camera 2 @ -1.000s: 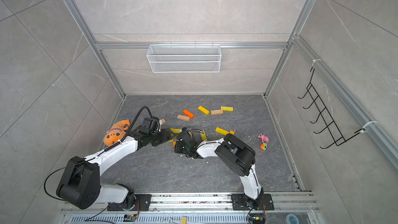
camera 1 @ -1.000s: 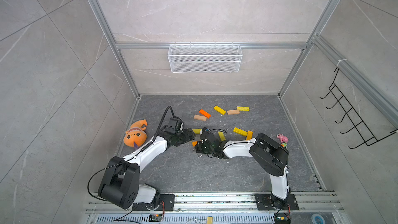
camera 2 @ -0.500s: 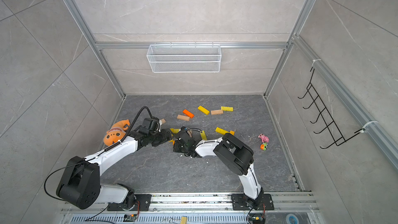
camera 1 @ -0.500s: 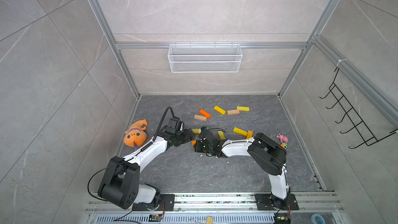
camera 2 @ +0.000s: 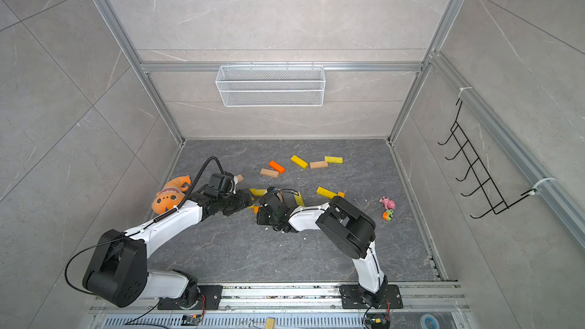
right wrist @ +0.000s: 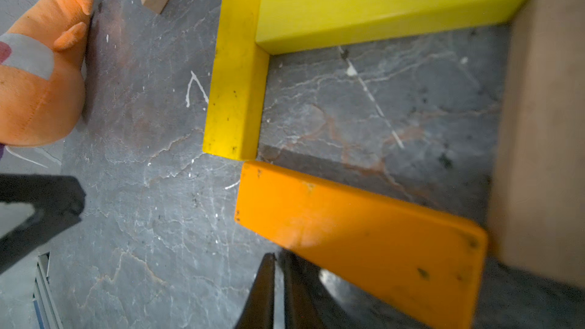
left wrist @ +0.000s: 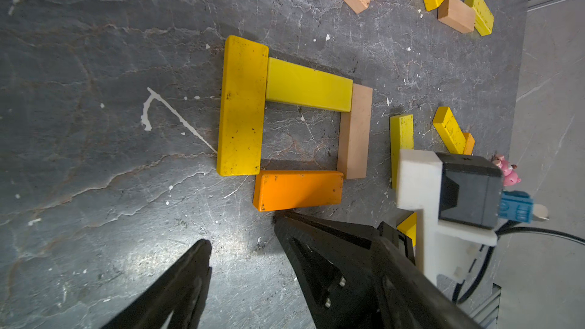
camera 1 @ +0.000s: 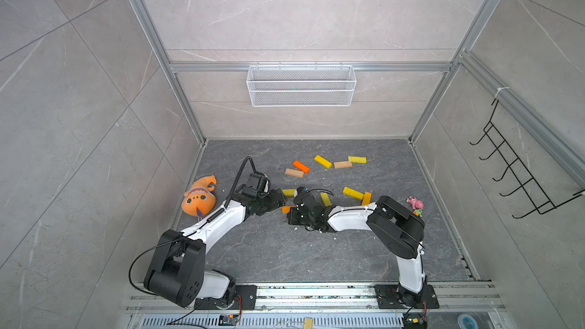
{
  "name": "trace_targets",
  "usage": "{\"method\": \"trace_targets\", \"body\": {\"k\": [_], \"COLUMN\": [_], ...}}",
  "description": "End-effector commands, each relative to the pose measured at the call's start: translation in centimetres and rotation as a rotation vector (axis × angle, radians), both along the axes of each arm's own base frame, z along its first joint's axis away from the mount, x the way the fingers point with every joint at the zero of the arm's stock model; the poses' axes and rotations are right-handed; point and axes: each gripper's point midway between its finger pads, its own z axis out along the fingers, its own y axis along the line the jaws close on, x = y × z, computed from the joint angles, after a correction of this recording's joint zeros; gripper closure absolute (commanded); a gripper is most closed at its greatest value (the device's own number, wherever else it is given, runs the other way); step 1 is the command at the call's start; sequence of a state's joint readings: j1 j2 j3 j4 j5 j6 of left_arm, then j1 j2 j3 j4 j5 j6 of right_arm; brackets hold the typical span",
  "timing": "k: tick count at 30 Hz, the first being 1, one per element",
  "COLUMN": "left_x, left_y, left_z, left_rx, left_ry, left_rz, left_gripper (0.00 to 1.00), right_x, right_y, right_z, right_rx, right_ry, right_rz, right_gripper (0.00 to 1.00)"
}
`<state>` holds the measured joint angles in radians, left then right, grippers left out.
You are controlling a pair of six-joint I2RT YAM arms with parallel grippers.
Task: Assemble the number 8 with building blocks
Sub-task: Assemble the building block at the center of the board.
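The grey stone floor (camera 1: 285, 257) fills the lower middle in both top views. At its centre the left gripper (camera 1: 279, 200) stands with jaws spread and empty, opposite the right gripper (right wrist: 274, 262), which is closed on nothing, its tips just beside the orange block (left wrist: 297, 189). The orange plush toy (camera 1: 198, 197) lies at the floor's left edge. The orange block forms a square with two yellow blocks (left wrist: 242, 106) and a tan block (left wrist: 354, 131). Five loose blocks (camera 1: 323, 161) lie higher in the frame. A small pink toy (camera 1: 414, 202) sits near the right edge.
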<state>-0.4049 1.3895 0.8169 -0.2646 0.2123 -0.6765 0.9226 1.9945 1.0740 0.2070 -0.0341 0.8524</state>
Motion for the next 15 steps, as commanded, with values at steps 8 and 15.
{"method": "trace_targets", "body": {"k": [8, 15], "left_x": [0.0, -0.1], "left_y": [-0.2, -0.2], "left_z": [0.8, 0.8], "left_rx": [-0.013, -0.014], "left_ry": [-0.028, -0.028], "left_rz": [-0.023, -0.023], "left_gripper": [0.18, 0.18], "right_x": [-0.4, 0.1], "right_y": [-3.8, -4.5], "right_z": [-1.2, -1.1], "right_rx": [-0.1, -0.099], "right_ry": [0.004, 0.005], "right_rz": [-0.074, -0.094], "right_gripper": [0.89, 0.89]}}
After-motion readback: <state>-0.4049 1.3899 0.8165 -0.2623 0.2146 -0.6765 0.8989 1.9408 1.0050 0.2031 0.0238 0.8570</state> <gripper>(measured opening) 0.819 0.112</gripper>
